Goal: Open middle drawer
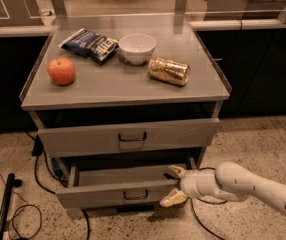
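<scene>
Grey metal middle drawer [108, 195] with a small dark bail handle [135, 194] sits low in the grey metal bench [133, 86], under the wider grey upper drawer [83, 140]. It stands part-way out, with plain tray floor showing behind its front panel. The cream two-finger gripper [169, 186] on the white arm [248, 186] comes in from the right at the drawer's right end. Fingers are spread wide: one over the panel's top edge inside the tray, the other low in front, with the panel end between them. Contact can't be confirmed. The front's long axis runs left-right and the handle lies left of the gripper. Likely more outward pull needed.
</scene>
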Controlling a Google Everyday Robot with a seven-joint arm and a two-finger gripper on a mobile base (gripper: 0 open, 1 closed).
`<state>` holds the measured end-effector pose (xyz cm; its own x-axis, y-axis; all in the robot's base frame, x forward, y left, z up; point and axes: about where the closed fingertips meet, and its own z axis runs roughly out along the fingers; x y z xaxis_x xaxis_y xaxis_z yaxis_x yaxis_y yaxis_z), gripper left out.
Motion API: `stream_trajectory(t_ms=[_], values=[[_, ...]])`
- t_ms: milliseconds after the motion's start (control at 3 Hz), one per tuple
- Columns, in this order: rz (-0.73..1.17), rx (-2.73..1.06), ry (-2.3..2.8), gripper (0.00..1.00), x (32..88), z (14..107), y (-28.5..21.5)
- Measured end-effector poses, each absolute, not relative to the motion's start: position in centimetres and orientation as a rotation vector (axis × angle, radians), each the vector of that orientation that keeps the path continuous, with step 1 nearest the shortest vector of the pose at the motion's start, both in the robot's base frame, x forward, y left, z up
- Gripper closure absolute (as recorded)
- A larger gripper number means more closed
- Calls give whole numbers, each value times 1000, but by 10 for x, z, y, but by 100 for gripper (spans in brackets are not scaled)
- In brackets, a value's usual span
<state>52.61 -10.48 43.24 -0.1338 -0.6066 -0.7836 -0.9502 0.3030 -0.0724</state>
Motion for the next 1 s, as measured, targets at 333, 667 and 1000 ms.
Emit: stream_trajectory(t_ms=[333, 667, 1000], values=[[593, -1393, 1837, 2, 526, 432, -105], [593, -1393, 1837, 24, 526, 432, -105], [593, -1393, 1837, 48, 526, 432, -105]])
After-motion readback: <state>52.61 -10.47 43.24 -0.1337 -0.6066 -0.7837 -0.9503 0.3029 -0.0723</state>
